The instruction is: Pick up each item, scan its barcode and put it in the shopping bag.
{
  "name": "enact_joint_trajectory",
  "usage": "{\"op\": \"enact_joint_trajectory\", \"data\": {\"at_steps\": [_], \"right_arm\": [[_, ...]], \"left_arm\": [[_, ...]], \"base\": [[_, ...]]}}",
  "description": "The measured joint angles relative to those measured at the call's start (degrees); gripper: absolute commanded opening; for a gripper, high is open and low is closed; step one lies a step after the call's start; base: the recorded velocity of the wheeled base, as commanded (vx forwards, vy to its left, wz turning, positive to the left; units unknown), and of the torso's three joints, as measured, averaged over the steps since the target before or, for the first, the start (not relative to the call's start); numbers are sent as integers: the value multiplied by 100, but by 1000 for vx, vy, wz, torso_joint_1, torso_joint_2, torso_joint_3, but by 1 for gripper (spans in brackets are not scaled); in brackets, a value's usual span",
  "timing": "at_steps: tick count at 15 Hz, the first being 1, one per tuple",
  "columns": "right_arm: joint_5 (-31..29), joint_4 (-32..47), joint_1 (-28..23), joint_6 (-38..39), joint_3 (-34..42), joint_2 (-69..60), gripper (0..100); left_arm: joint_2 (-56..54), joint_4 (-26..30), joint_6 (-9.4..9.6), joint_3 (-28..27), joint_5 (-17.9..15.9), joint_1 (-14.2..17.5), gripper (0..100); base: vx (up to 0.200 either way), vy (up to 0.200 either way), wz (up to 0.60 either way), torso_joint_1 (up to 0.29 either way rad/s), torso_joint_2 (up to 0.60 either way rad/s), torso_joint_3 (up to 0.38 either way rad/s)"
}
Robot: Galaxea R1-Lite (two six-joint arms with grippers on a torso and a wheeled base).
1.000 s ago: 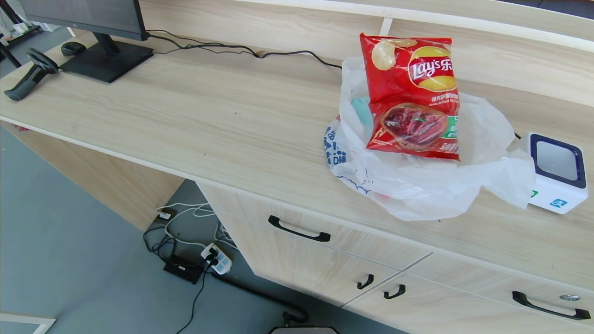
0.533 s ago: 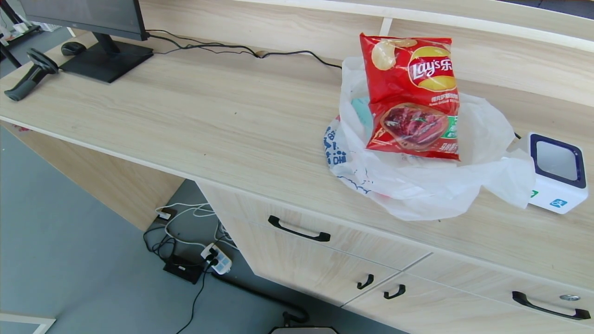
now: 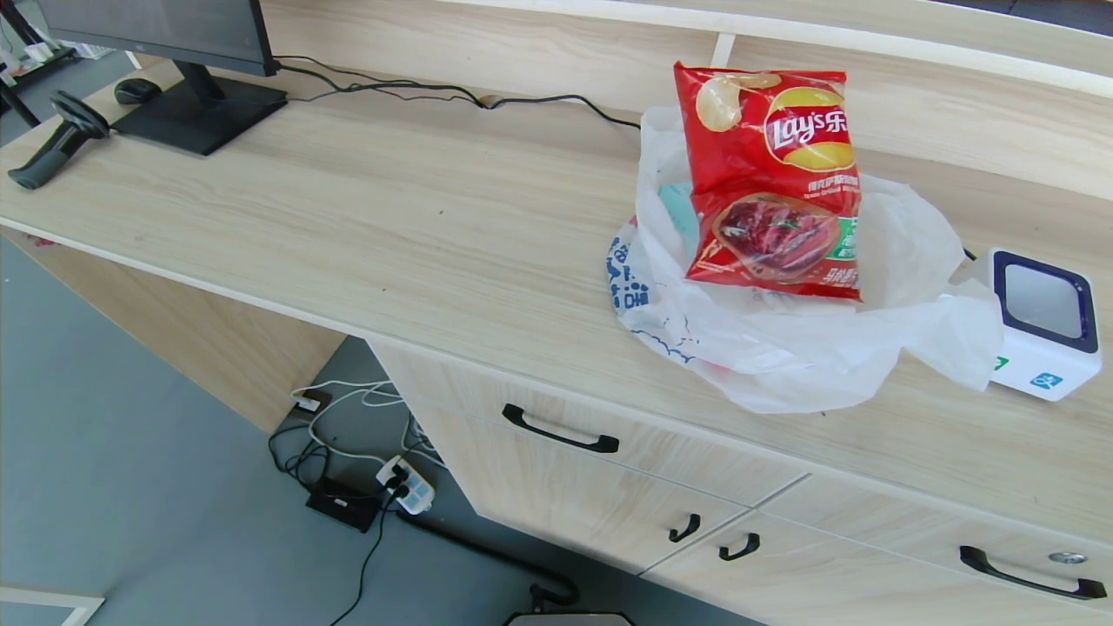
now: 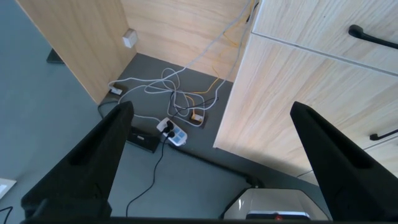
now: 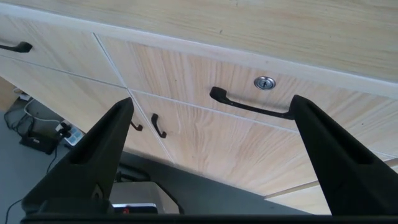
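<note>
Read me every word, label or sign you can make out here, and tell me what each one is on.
Chip bag: a large brand logo near the top, left unquoted here; the smaller lines under it and along the bottom edge are too small to read.
Shopping bag: blue print on its crumpled side, unreadable.
White scanner box: one green and one blue icon on its front, no legible words.

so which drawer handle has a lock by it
The long handle farthest right: a round lock sits just above its right end. The other long handle and the two small hooks have none.
</note>
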Motion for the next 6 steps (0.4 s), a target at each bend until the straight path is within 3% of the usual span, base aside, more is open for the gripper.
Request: {"op": "enact_joint_trajectory", "data": {"at_steps": [6], "right_arm": [[0,0,0,1,0,0,100]], "left_arm": [[0,0,2,0,0,0,100]], "base": [[0,0,0,0,0,0]]}}
